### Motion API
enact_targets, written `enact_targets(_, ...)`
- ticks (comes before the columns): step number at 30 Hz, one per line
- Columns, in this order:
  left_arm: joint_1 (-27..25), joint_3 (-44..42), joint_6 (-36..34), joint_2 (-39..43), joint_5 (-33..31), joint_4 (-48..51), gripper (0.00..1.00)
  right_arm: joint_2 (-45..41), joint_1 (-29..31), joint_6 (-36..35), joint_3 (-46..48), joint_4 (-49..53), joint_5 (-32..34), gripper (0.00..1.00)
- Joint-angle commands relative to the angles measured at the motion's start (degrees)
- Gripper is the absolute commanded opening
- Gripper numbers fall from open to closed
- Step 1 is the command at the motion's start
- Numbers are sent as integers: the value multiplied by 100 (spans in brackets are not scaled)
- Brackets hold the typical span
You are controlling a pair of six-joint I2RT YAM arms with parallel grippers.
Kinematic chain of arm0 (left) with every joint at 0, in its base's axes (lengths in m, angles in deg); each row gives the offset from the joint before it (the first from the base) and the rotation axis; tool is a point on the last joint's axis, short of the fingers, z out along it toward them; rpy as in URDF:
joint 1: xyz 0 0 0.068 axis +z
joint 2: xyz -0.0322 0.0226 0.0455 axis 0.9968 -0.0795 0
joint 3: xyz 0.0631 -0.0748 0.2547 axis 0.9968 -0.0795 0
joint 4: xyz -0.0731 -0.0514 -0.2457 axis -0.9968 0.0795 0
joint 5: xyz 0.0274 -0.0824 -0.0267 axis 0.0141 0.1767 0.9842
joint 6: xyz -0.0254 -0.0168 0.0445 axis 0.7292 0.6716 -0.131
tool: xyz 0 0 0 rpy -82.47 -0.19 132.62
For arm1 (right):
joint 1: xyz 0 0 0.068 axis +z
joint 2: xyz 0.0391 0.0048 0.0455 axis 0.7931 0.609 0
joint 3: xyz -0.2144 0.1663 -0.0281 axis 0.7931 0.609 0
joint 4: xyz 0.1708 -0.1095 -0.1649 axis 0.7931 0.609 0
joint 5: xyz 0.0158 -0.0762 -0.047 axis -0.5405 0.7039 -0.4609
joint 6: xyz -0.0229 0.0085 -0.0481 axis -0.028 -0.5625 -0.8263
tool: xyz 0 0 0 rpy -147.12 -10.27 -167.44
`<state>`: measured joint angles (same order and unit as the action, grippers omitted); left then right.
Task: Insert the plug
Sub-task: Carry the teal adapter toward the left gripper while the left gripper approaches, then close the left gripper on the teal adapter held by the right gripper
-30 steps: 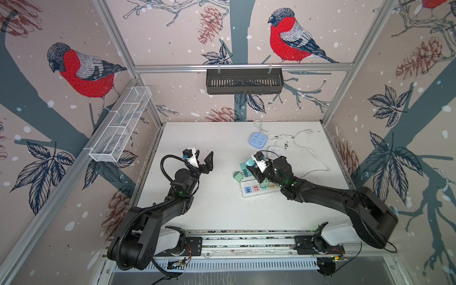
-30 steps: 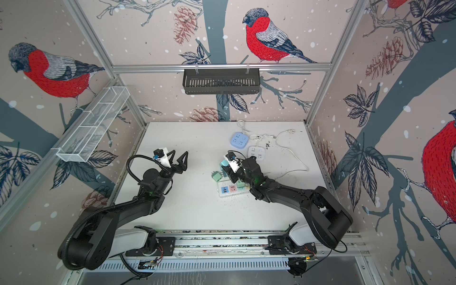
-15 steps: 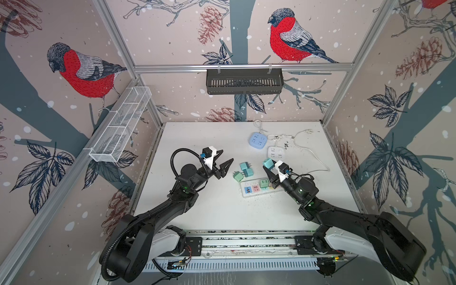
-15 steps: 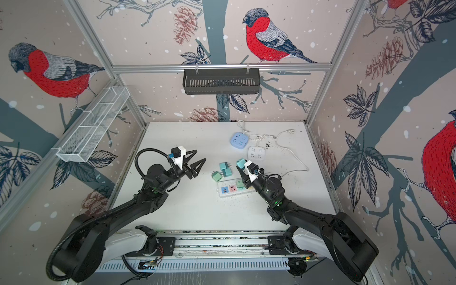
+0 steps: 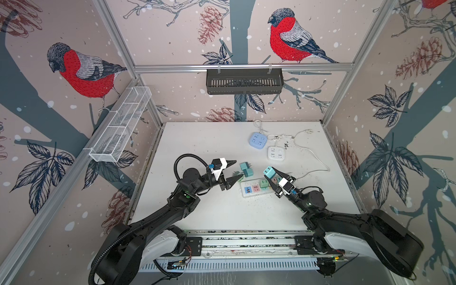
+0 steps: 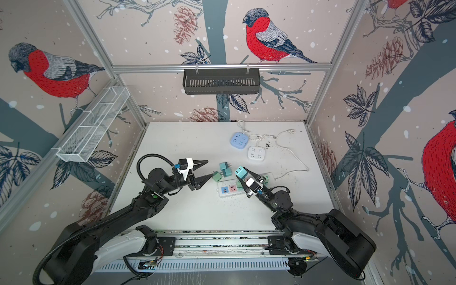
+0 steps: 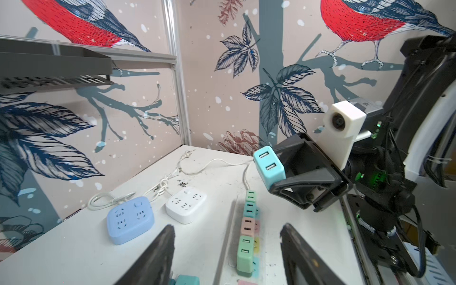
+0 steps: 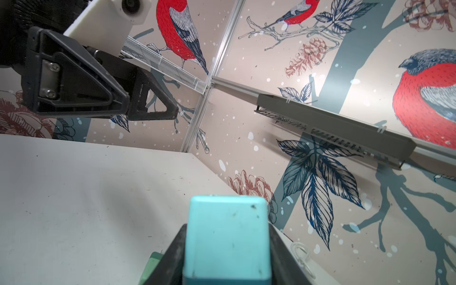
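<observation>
Turquoise plastic marks the task item: the turquoise plug (image 5: 269,172), a small block with two ports on one face, is held clear of the table (image 5: 209,148), above the middle of the power strip (image 5: 257,193). The right gripper (image 5: 274,175) is closed on it, one finger on each side of the block, as the left wrist view shows (image 7: 269,170). The right wrist view shows only the block's back between the fingers (image 8: 227,241). The pins do not show in any view, so which way they point cannot be told. The left gripper (image 6: 209,168) stands apart to the left of the strip. Its jaws are roughly half open with nothing between them, and its tips are close to the loose plugs (image 6: 225,170) lying on the table. The strip already carries a row of plugs in green, teal and pink. Which socket is free is hard to tell from these views. The step in hand appears to be transport: the plug is picked up and lifted, but not yet aligned or seated. The next move calls for turning the plug so that its pins face down into the strip, centring it over an unoccupied socket, and pressing straight down. The strip lies loose on the table, so the empty left gripper could steady it during the push.
</observation>
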<state>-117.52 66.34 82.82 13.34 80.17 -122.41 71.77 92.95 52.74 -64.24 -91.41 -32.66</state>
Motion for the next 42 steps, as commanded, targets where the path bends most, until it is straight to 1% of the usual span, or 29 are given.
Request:
enact_targets(1,-140,188,-409,-103,117,375,67,-21,31,-270,4,-417,20,2)
enact_targets(6,-351,378,-568,-249,254,642,66,35,141,-646,1,-340,59,2)
enact_targets(12,-735,719,-834,-514,265,1155,65,337,479,-1270,-8,-465,418,2)
enact_targets(15,-1001,894,-1084,-638,177,1463,65,563,674,-1587,8,-742,707,2)
enact_targets(18,-1200,1079,-1346,-765,-103,1829,65,817,777,-1747,79,-1189,909,2)
enact_targets(21,-1240,1210,-1358,-920,-257,1962,64,989,802,-1804,133,-1506,922,2)
enact_targets(25,-1277,1397,-1346,-1149,-232,2140,64,1247,936,-1981,131,-1808,1017,2)
enact_targets(29,-1323,1626,-1394,-1382,-384,2383,62,1530,1013,-2101,178,-2343,1127,2)
enact_targets(34,-1397,1836,-1440,-1629,-512,2663,55,1757,1107,-2231,80,-2338,1265,2)
enact_targets(38,-1409,1840,-1501,-1645,-618,2708,55,1732,1141,-2266,39,-2348,1431,2)
enact_targets(42,-1413,1789,-1513,-1644,-635,2698,55,1687,1150,-2243,69,-2339,1434,2)
